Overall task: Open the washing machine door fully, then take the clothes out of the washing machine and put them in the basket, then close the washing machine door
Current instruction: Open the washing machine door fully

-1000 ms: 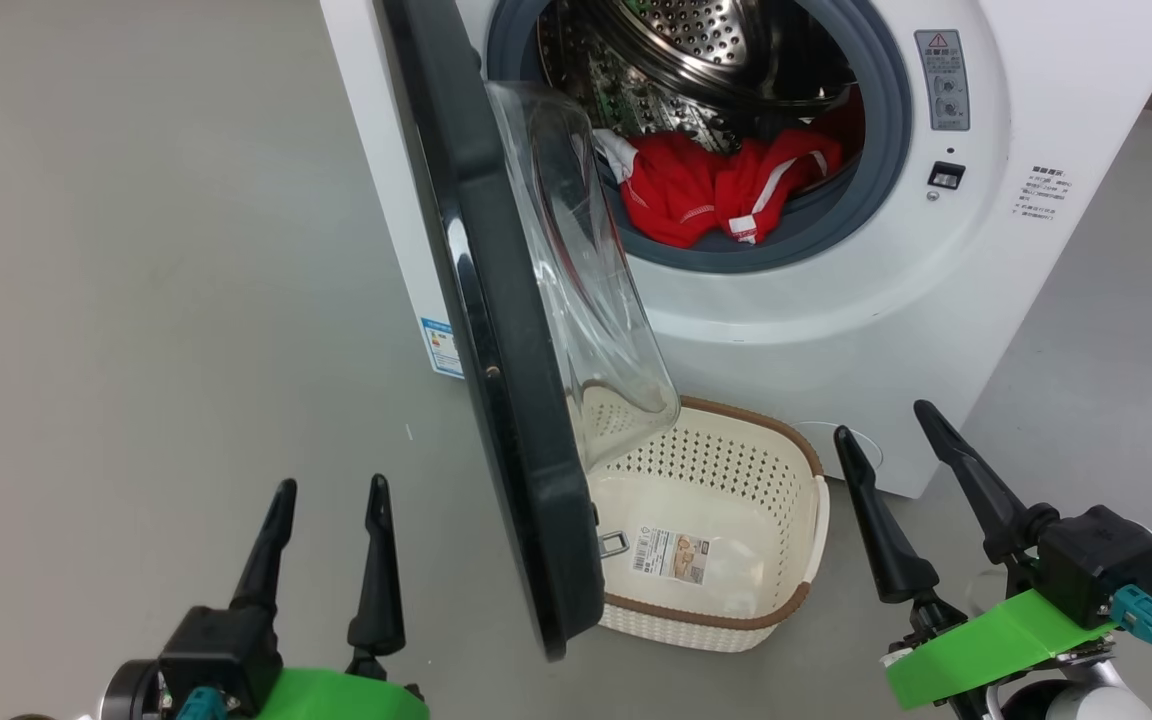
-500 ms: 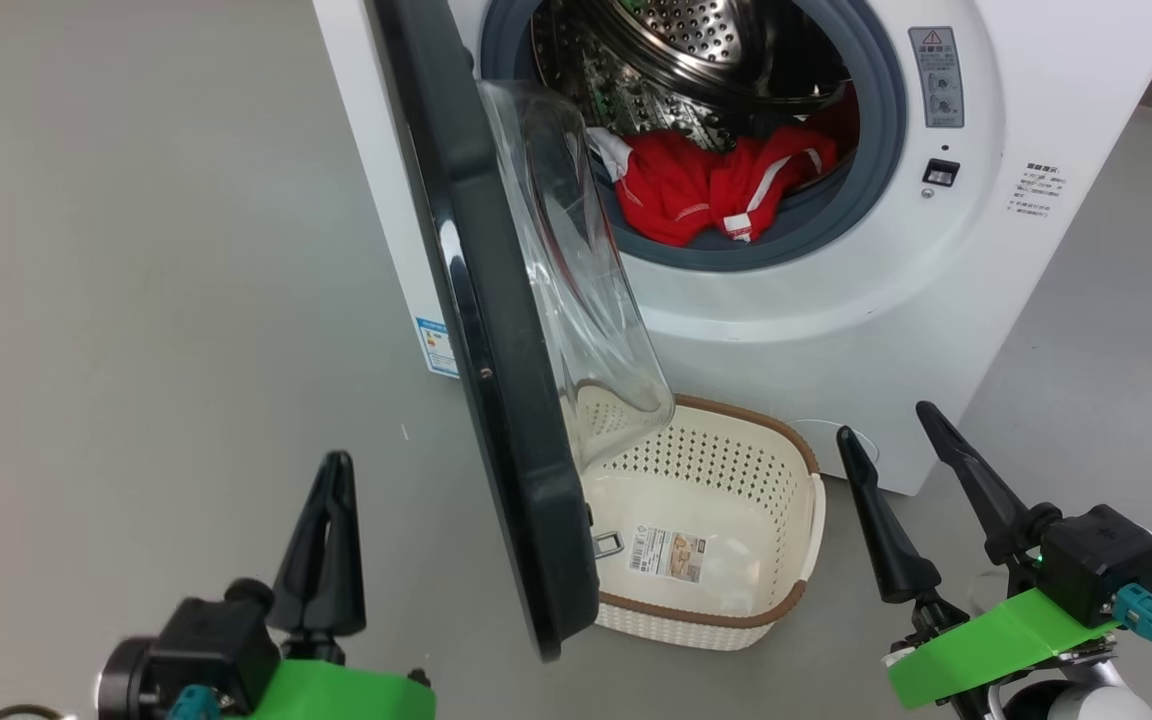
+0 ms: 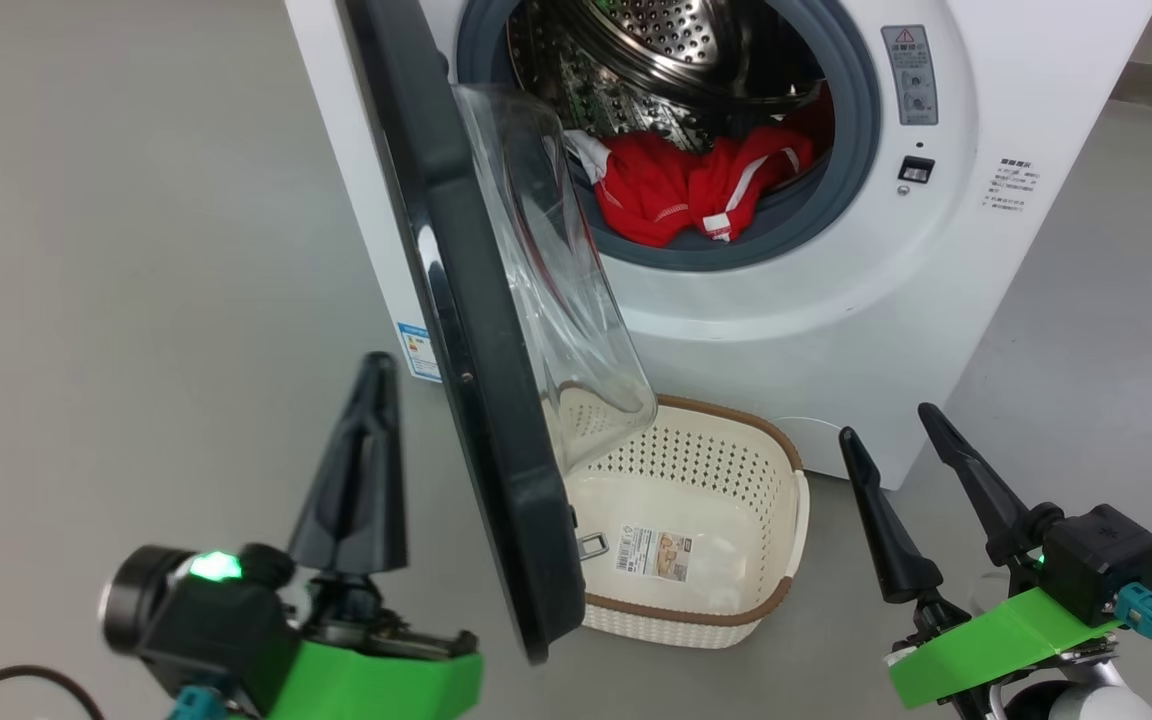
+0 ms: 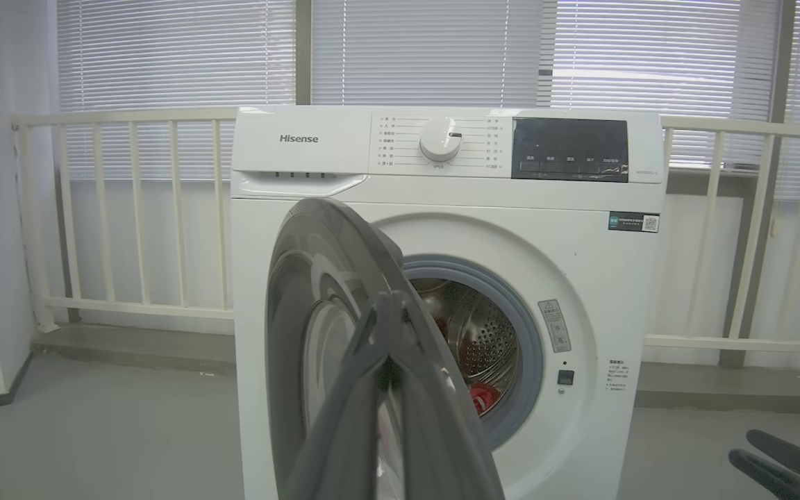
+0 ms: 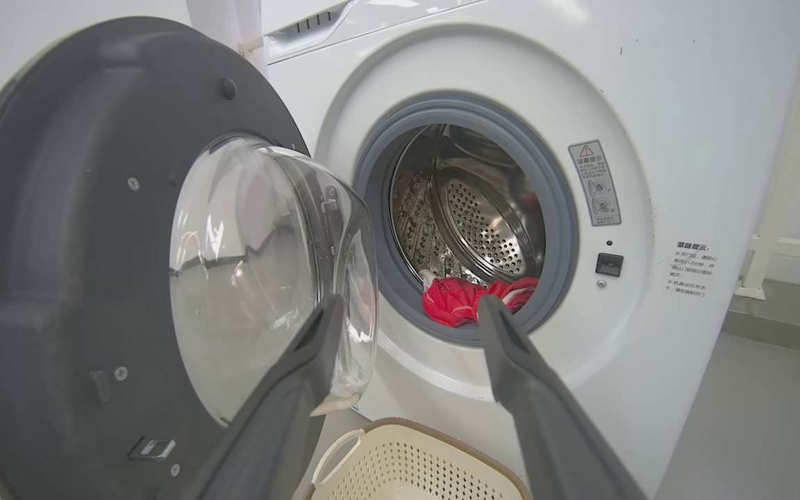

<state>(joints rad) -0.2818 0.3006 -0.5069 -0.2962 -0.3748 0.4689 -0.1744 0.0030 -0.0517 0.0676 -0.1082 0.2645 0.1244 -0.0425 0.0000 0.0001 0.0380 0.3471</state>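
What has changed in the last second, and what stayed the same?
The left gripper shut on nothing and rose forward toward the washing machine door. The right gripper stayed open and still; the door stayed partly open, the clothes in the drum, the basket empty.

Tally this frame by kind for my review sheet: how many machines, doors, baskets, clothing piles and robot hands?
washing machine: 1
door: 1
basket: 1
pile of red clothes: 1 (garments in it cannot be counted)
robot hands: 2, left hand and right hand
Total: 6
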